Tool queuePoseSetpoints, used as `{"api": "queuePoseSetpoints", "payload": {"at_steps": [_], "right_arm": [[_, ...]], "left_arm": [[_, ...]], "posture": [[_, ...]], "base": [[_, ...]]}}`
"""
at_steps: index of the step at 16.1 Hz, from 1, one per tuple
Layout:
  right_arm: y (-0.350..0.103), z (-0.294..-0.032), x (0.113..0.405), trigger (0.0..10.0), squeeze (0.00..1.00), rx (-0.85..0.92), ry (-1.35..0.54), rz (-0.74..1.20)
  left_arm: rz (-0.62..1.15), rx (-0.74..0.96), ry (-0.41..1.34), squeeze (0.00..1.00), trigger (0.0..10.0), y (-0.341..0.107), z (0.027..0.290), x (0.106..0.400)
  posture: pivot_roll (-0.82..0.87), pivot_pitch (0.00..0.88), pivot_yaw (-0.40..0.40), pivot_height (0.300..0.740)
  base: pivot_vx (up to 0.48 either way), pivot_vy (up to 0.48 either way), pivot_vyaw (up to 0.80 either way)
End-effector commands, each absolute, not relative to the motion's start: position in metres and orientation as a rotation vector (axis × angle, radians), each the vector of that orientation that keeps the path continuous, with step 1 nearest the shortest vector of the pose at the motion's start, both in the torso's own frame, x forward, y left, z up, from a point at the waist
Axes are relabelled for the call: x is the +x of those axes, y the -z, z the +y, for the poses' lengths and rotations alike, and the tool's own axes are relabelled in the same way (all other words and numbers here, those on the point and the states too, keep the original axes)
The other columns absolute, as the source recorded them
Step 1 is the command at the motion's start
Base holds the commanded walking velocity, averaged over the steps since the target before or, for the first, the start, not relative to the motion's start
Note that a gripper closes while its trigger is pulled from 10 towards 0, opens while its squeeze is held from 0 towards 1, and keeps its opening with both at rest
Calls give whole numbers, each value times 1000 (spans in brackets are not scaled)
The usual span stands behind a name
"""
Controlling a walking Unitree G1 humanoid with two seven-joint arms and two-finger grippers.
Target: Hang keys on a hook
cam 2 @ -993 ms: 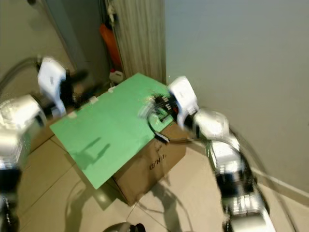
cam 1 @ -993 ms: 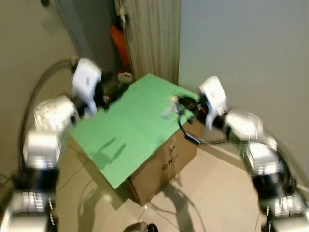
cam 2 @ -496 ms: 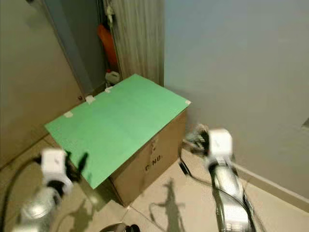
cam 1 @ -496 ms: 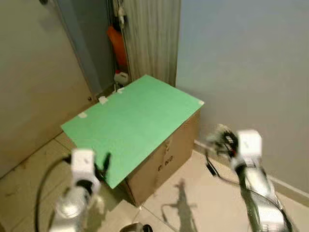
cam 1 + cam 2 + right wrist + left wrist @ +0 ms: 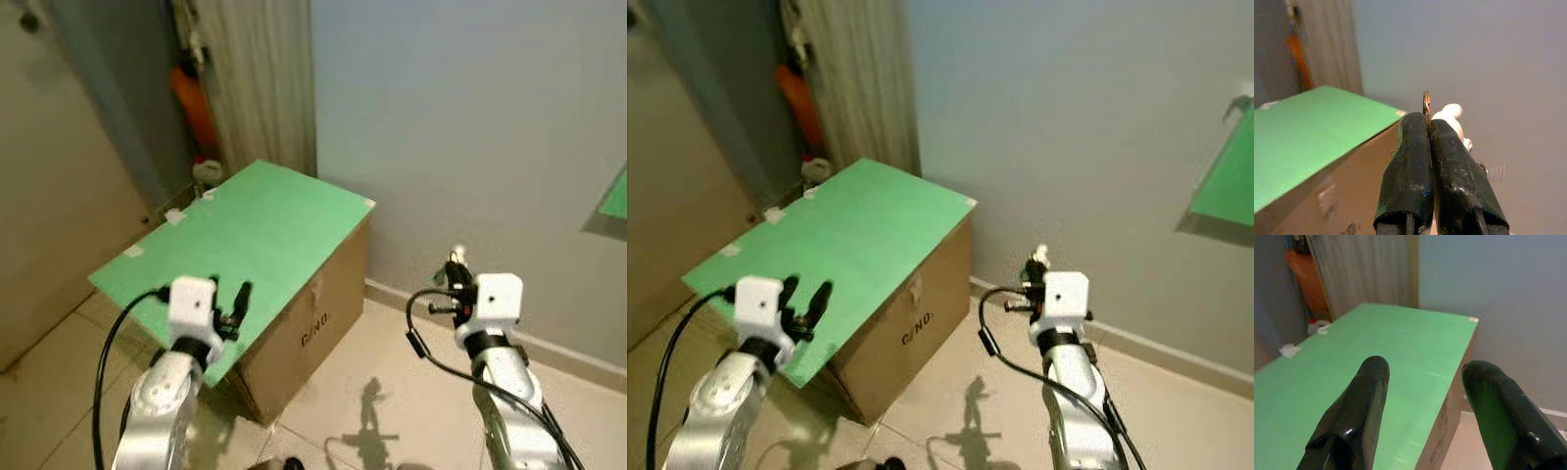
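I noted the right hand (image 5: 1427, 128) pressed together on the keys (image 5: 1426, 104); ring and a pale fob stuck out past the tips, held up nr the grey wall (image 5: 470, 117), beside the cardboard box (image 5: 313, 328). Left hand (image 5: 1422, 377) was spread, hovering over the box's green sheet (image 5: 245, 230).

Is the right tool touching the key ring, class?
Touching. In the right wrist view, the right tool has its two black fingers pressed together on the key ring, whose metal loop sticks out from between their tips.
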State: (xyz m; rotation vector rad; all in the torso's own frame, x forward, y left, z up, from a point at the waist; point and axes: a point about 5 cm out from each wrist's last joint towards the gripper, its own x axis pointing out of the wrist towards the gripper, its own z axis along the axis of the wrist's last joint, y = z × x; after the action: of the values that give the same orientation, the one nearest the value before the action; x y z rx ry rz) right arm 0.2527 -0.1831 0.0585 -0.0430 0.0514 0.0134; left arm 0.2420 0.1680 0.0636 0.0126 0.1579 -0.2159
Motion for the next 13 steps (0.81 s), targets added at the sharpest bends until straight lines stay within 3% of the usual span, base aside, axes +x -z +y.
{"api": "queuePoseSetpoints", "payload": {"at_steps": [1, 6, 10, 13], "right_arm": [[-63, -180, 258, 0, 0, -46, -25, 28], [-63, -179, 258, 0, 0, -59, -20, 9], [-63, -179, 257, 0, 0, -66, -23, 12], [-61, -178, 257, 0, 0, -53, -22, 22]], "left_arm": [[189, 1, 229, 0, 10000, -57, 167, 241], [188, -6, 256, 0, 10000, -56, 165, 246], [182, -6, 267, 0, 10000, -57, 166, 251], [166, 24, 271, 0, 10000, -59, 164, 258]], "posture": [[-211, 0, 129, 740], [-226, 0, 143, 740], [-234, 0, 149, 740], [-244, 0, 154, 740]], "base": [[0, -439, 0], [0, -433, 0], [275, -390, 0], [336, -245, -760]]}}
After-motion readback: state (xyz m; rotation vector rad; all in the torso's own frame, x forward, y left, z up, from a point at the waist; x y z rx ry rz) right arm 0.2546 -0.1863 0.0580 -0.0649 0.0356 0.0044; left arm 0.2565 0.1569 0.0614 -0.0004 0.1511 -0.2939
